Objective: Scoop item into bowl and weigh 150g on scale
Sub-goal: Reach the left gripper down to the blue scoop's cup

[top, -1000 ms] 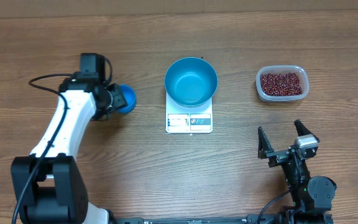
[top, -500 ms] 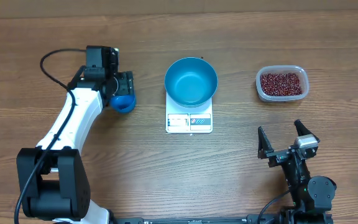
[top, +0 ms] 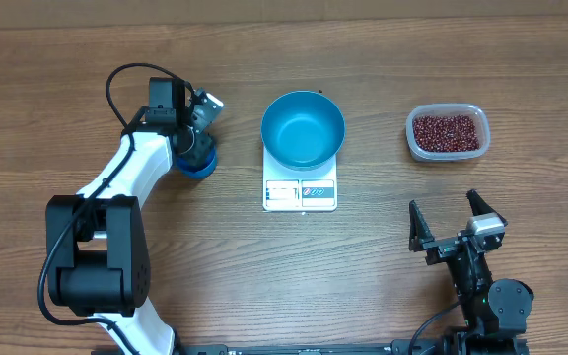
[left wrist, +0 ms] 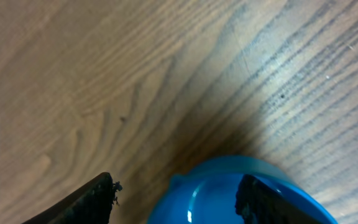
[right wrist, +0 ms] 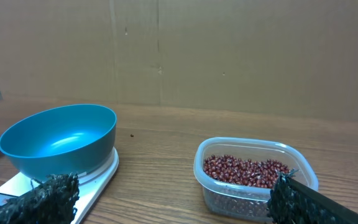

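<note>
Left hand (left wrist: 176, 186) is hanging open astride the scoop (left wrist: 219, 196) just below it; closing off-centre is likely risking knocking it aside.

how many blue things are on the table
2: the bowl sits on the scale at the centre, and the scoop lies on the table to its left, partly hidden from above.

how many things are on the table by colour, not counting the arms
blue: 2 (bowl, scoop)
white: 1 (scale)
clear: 1 (tub)
total: 4
</note>
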Robot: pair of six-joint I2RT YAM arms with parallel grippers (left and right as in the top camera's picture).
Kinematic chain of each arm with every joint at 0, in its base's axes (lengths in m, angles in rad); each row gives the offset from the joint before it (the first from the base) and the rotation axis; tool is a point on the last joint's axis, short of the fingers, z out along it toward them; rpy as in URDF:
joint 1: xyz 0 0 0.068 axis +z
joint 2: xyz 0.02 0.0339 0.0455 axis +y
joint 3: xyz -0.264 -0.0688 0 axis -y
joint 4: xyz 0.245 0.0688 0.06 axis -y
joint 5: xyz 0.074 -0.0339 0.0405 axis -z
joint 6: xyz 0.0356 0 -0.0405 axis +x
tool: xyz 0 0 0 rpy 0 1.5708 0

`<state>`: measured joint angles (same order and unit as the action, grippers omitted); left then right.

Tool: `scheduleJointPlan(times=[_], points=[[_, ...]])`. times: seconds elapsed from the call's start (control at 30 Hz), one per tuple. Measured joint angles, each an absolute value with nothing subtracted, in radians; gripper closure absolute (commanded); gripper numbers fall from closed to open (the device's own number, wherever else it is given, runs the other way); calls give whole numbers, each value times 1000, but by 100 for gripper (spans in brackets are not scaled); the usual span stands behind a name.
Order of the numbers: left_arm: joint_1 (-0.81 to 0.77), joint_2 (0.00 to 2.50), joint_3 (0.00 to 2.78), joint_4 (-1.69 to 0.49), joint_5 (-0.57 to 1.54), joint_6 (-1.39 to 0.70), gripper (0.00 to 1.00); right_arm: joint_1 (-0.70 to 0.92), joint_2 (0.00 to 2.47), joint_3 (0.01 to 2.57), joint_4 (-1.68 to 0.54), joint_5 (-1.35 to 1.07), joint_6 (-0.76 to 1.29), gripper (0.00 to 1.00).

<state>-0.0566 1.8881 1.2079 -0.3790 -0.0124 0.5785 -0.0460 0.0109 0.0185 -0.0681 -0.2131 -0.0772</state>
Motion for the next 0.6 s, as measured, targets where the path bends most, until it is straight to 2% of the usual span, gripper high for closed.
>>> scheduleJointPlan(times=[0.1, 0.33, 0.4, 0.5, 0.6], points=[[-54, 1889, 1208, -363, -12, 595, 44, -46, 11, 19, -68, -213, -77, 0], [-50, 1917, 1208, -364, -12, 611, 48, -46, 11, 19, -68, -213, -77, 0], [-50, 1938, 1208, -369, -12, 611, 53, -46, 11, 19, -68, -213, -77, 0], [-49, 1967, 1209, -371, -12, 615, 68, -46, 11, 19, -68, -213, -77, 0], [-45, 1968, 1210, -372, -24, 598, 70, -46, 11, 19, -68, -213, -77, 0]])
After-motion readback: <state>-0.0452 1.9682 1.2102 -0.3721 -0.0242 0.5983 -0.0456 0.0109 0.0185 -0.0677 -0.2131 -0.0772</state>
